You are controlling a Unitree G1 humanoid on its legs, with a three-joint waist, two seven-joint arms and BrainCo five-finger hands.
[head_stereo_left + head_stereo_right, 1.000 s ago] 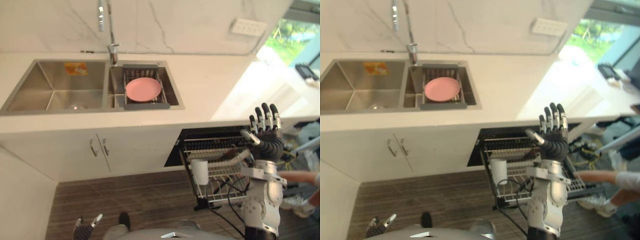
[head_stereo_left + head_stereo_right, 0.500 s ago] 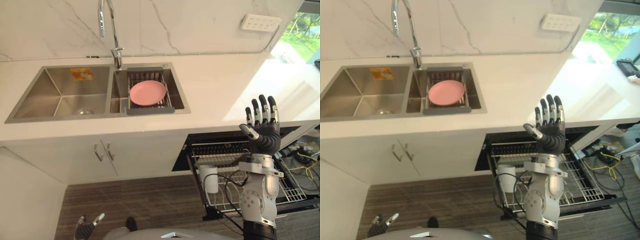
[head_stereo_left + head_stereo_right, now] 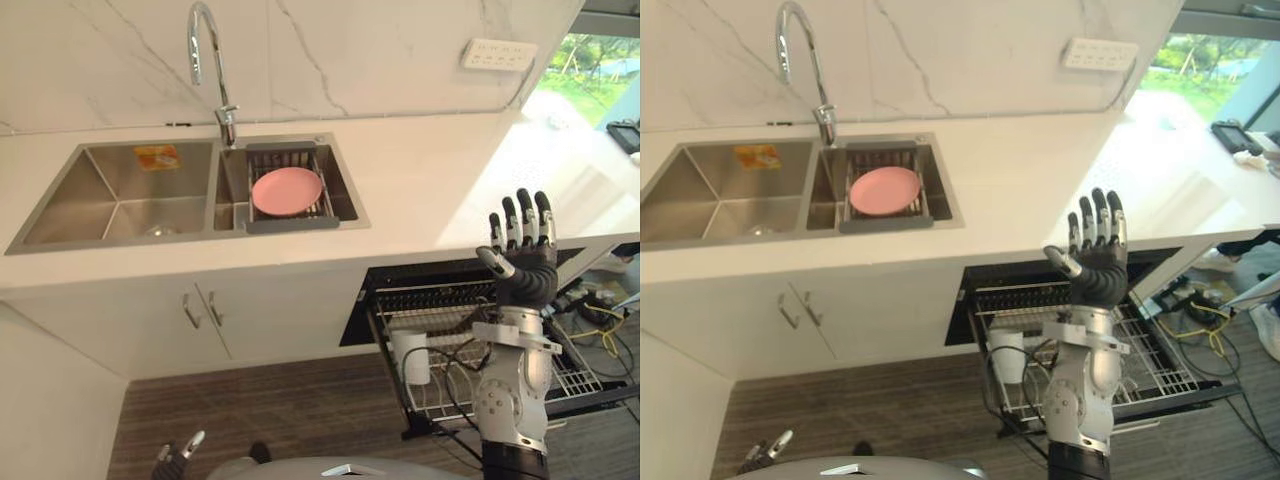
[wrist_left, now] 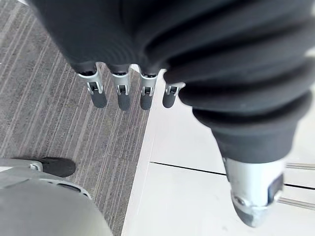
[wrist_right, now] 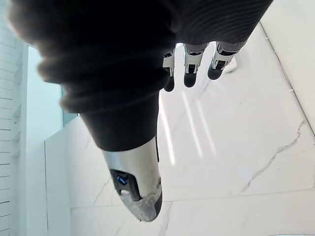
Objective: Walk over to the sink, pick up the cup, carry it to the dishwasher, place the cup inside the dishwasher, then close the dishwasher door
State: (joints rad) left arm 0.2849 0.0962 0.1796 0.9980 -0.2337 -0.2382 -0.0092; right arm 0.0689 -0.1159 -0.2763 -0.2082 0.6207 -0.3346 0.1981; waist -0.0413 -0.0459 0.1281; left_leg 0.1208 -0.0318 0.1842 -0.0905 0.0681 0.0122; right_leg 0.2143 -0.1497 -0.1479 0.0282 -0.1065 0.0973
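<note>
Left hand point(image 3: 171, 463) hangs low by the floor, fingers straight and relaxed, nothing in it. Sink point(image 3: 110, 195) has a pink plate point(image 3: 287, 190) in its right basin. The cup point(image 3: 411, 358) sits in the pulled-out dishwasher rack point(image 3: 1160, 365), left end. Right hand point(image 3: 525, 275) is raised above the rack, fingers spread wide, empty.

Brushed steel for the sink point(image 3: 120, 195), dull sheen rather than mirror. Polished chrome on the faucet point(image 3: 205, 40), bright and glossy. Pale stone-look table point(image 3: 420, 190), smooth and satin. Same veined marble look on the wall point(image 3: 350, 50), glossier. Pink plate point(image 3: 286, 190) matt, plastic by the look. White cup point(image 3: 411, 358) smooth. Rack point(image 3: 1155, 350) of white-coated wire. Cabinet doors point(image 3: 270, 310) flat matt white, slim metal handles point(image 3: 190, 311). Floor point(image 3: 280, 410) grey-brown wood grain, streaked. Right hand point(image 3: 525, 275): silver metal fingers, dark ribbed matt cover.
</note>
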